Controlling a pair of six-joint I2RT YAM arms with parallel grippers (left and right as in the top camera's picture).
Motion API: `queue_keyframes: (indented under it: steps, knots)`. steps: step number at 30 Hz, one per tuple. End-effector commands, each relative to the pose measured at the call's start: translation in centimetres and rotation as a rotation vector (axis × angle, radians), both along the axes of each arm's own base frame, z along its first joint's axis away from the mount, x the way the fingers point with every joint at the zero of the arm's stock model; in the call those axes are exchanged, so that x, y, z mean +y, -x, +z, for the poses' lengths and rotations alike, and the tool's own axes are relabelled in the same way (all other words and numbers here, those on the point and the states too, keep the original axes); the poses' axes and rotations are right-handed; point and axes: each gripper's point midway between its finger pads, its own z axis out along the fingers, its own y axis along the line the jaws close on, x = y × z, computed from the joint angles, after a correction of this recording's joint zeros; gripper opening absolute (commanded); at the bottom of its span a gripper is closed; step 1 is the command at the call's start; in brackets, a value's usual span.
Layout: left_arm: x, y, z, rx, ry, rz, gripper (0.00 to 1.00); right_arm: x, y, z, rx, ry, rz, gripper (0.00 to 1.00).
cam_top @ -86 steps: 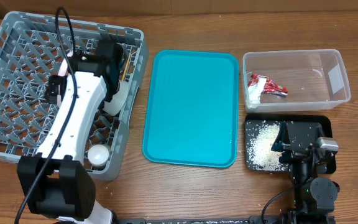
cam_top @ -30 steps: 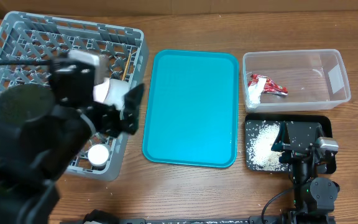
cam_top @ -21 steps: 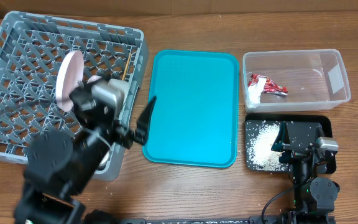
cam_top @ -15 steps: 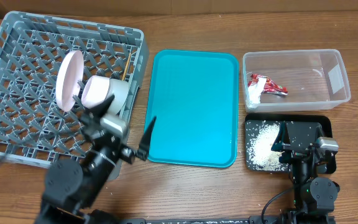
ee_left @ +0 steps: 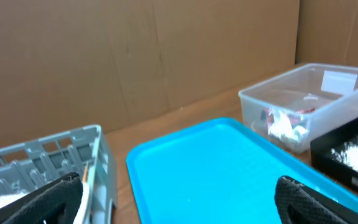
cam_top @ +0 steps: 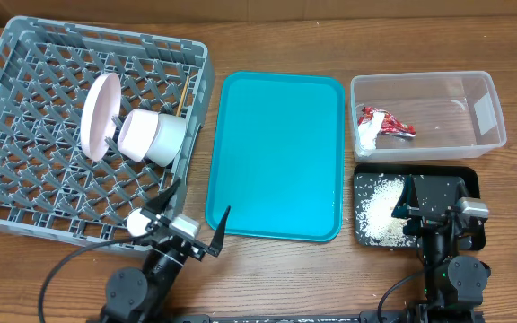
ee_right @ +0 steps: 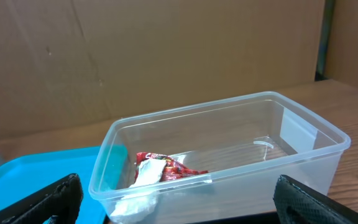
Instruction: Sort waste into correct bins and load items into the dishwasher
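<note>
A grey dish rack (cam_top: pixel 25 54) stands at the left. A pink plate (cam_top: pixel 100 115) stands on edge in it. A white cup (cam_top: pixel 153 136) lies on its side beside the plate. My left gripper (cam_top: pixel 203 199) is open and empty, raised at the table's front by the rack's near right corner. In the left wrist view (ee_left: pixel 179 202) it looks over the teal tray (ee_left: pixel 216 162). My right gripper (cam_top: pixel 436 190) is open and empty over the black bin (cam_top: pixel 380 175) of white rice. In the right wrist view (ee_right: pixel 176 202) it faces the clear bin (ee_right: pixel 229 155).
The teal tray (cam_top: pixel 276 152) lies in the middle with nothing on it. The clear bin (cam_top: pixel 424 112) at the back right holds a red and white wrapper (cam_top: pixel 386 123). A thin stick (cam_top: pixel 185 94) leans in the rack's right side. A small white round item (cam_top: pixel 137 220) sits at the rack's front edge.
My left arm has pulled back out of the rack to the table's front edge. The pink plate and the white cup stay in the rack. The right arm has not moved.
</note>
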Motion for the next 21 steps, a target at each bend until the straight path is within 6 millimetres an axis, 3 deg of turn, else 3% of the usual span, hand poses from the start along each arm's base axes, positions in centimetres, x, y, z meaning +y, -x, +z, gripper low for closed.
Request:
queue_keyframes:
  steps: [1, 5, 10, 13, 21]
  knots:
    - [-0.1, 0.0, -1.6, -0.032, -0.012, -0.005, 1.00, -0.2, 0.0, -0.1, -0.007, 0.005, -0.009, 1.00]
    - [-0.2, -0.2, -3.5, -0.004, -0.022, -0.006, 1.00, -0.2, 0.0, -0.1, -0.007, 0.004, -0.009, 1.00]
    - [-0.2, -0.2, -3.7, 0.003, -0.025, -0.007, 1.00, -0.2, 0.0, -0.1, -0.007, 0.004, -0.009, 1.00]
    - [-0.2, -0.2, -5.0, 0.054, -0.044, -0.007, 1.00, -0.2, 0.0, -0.1, -0.007, 0.005, -0.009, 1.00]
    - [-0.2, -0.2, -5.2, 0.061, -0.047, -0.007, 1.00, -0.2, 0.0, -0.1, -0.007, 0.004, -0.009, 1.00]
